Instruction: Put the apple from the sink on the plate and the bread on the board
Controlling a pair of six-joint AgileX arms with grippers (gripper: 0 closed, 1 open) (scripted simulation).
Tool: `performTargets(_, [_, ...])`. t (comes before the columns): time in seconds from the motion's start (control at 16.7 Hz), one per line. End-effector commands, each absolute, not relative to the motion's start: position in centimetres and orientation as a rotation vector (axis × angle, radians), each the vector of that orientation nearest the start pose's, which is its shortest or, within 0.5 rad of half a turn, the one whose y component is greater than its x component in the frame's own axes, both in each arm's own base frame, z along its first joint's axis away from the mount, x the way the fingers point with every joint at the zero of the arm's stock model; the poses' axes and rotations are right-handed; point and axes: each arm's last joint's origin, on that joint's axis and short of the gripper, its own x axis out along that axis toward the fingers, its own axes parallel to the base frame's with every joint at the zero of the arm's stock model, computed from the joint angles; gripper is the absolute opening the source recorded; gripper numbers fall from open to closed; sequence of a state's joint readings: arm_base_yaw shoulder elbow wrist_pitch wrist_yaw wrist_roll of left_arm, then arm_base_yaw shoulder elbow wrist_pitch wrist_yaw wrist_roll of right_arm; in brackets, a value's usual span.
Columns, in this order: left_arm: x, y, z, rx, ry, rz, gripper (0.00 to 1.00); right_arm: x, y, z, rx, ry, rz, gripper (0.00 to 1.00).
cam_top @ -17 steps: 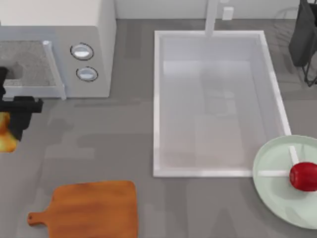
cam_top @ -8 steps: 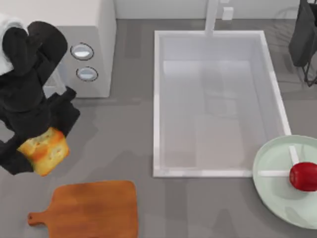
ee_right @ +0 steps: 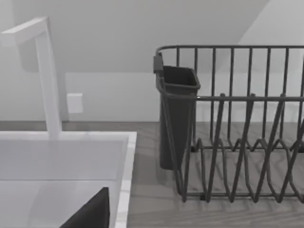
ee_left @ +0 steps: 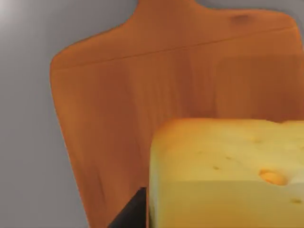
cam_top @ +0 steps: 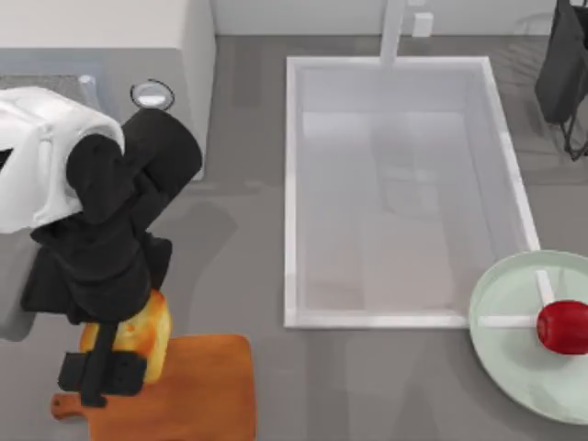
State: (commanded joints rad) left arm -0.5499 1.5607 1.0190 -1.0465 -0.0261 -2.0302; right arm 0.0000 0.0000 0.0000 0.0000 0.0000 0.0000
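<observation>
My left fingers (cam_top: 103, 367) grip the bread (cam_top: 147, 333) over the board's (cam_top: 197, 390) left end, near its handle. Farther right, the apple (cam_top: 562, 326) sits on the plate (cam_top: 510, 354) beside the sink (cam_top: 292, 193).

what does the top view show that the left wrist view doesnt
Top view alone: the sink with its tap, the plate at the table's right with the apple on it, and the left arm reaching over the table's left side, its left gripper shut on the bread.

Left wrist view alone: a close look at the bread's pale top with its small orange dots, and the board's wood grain.

Both: the bread above the board, near its handle end.
</observation>
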Motion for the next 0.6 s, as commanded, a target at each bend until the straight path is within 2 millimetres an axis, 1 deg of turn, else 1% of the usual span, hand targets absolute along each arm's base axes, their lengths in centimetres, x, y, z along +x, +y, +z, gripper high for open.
performTargets(0.24, [21.11, -14.16, 18.55, -1.183, 1.197, 1.228, 0.0, 10.57, -0.12, 16.0, 0.0, 0.0, 0.0, 1.0])
performTargets(0.6, [21.15, -14.14, 18.47, -1.185, 1.194, 1.236, 0.0, 10.57, -0.12, 16.0, 0.0, 0.0, 0.0, 1.0])
